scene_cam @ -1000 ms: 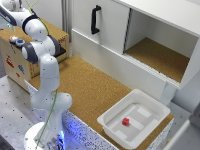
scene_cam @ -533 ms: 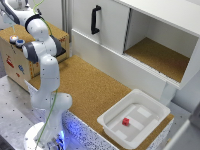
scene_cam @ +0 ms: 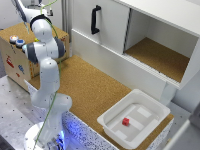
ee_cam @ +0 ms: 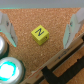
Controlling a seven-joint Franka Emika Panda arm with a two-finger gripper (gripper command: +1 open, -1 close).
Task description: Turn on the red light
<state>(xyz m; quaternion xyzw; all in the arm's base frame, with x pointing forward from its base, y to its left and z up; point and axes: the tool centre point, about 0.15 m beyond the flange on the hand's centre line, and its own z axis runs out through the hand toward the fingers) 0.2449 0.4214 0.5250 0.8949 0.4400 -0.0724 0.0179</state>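
The red light [scene_cam: 13, 38] is a small round red-orange cap on top of the wooden box [scene_cam: 15, 65] at the exterior view's left, with a blue-topped cap [scene_cam: 20, 43] beside it. My arm rises over the box, and its hand is in view near the picture's top edge. In the wrist view my gripper [ee_cam: 39, 45] is open above a cork-like surface. A yellow cube marked N [ee_cam: 40, 34] lies between its fingers [ee_cam: 8, 31], untouched. A teal round cap [ee_cam: 10, 70] and part of another cap's rim [ee_cam: 2, 48] show at the picture's edge; that rim's colour is hidden.
A white tray [scene_cam: 112, 122] holding a small red cube [scene_cam: 126, 121] sits on the cork table at the exterior view's lower right. A white cabinet [scene_cam: 115, 35] with a black handle [scene_cam: 94, 19] and an open compartment stands behind.
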